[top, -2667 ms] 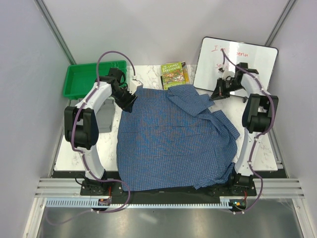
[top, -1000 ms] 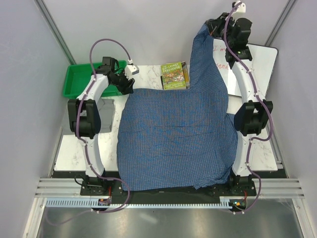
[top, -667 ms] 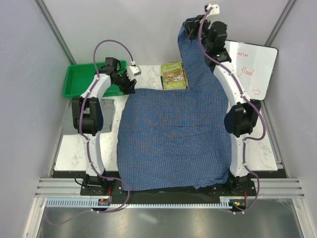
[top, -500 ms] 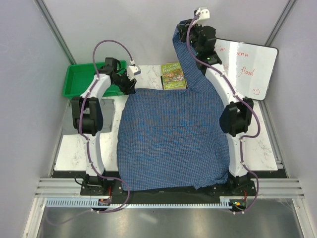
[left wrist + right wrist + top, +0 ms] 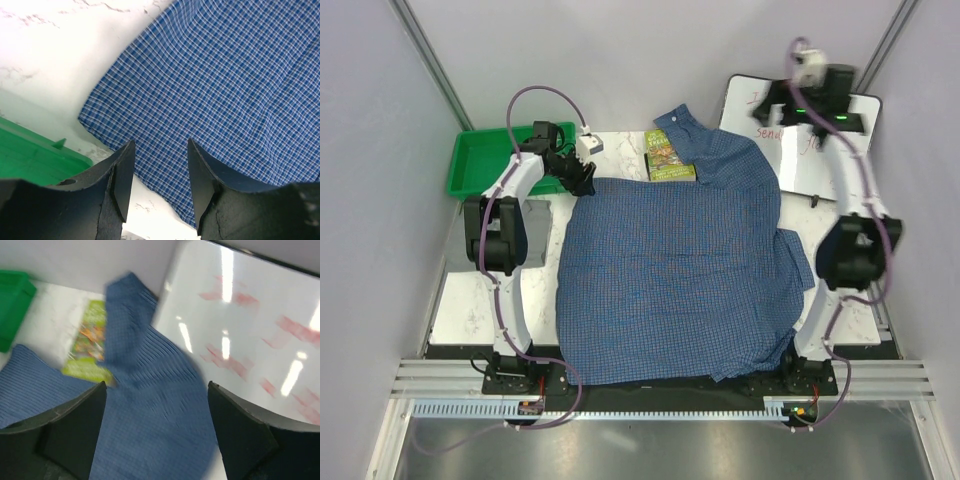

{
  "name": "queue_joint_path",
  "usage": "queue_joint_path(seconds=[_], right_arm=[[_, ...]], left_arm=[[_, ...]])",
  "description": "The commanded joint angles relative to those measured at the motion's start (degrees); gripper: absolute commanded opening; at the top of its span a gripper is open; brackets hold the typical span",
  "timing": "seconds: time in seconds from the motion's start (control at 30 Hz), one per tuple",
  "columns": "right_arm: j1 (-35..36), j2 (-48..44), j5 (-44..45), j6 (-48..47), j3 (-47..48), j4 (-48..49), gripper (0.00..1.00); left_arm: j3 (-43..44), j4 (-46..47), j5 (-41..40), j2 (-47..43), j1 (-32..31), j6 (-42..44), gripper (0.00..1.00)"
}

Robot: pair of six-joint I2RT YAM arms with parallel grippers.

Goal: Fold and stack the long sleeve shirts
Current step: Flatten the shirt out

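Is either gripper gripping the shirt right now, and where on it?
Neither. The right gripper is open in the air, empty; the left gripper is open over the far left corner of the blue shirt.

Blue check shirt [image 5: 670,270] is lying spread flat across the counter [image 5: 470,300], a sleeve at the far edge and overlapping the green book [image 5: 665,155]. Its near hem is reaching the counter's near edge. Left claw [image 5: 582,178] is sitting at the shirt's far-left corner, just beside the green tray [image 5: 500,160]. Right claw [image 5: 772,105], blurred, is hanging high in front of the whiteboard [image 5: 798,165], apart from the shirt. A grey garment [image 5: 533,232] is lying left of the shirt, partly under the left arm.
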Motion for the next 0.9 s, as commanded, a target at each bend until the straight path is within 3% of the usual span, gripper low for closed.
queue_joint_path(seconds=[0.0,0.07,0.17,0.5,0.87], right_arm=[[-9.81,-14.09,-7.5,-13.98,-8.01,-22.34,0.82],[-12.1,-15.24,-5.3,-21.1,-13.46,-28.67,0.69],[-13.51,-14.27,-3.2,-28.75,-18.39,-35.09,0.58],[-13.51,-4.26,2.96,-38.34,-23.67,-38.27,0.52],[-13.07,3.04,6.83,-40.46,-23.58,-35.55,0.51]], left_arm=[[-1.74,-0.41,-0.19,-3.81,0.05,-0.32,0.53],[-2.09,-1.46,-0.89,-3.72,0.05,0.12,0.53],[-2.09,-2.7,-2.04,-3.72,0.14,0.82,0.52],[-1.04,-6.21,-7.48,-0.82,-0.21,1.53,0.54],[-0.25,-7.18,-9.33,1.28,-0.56,1.0,0.54]])
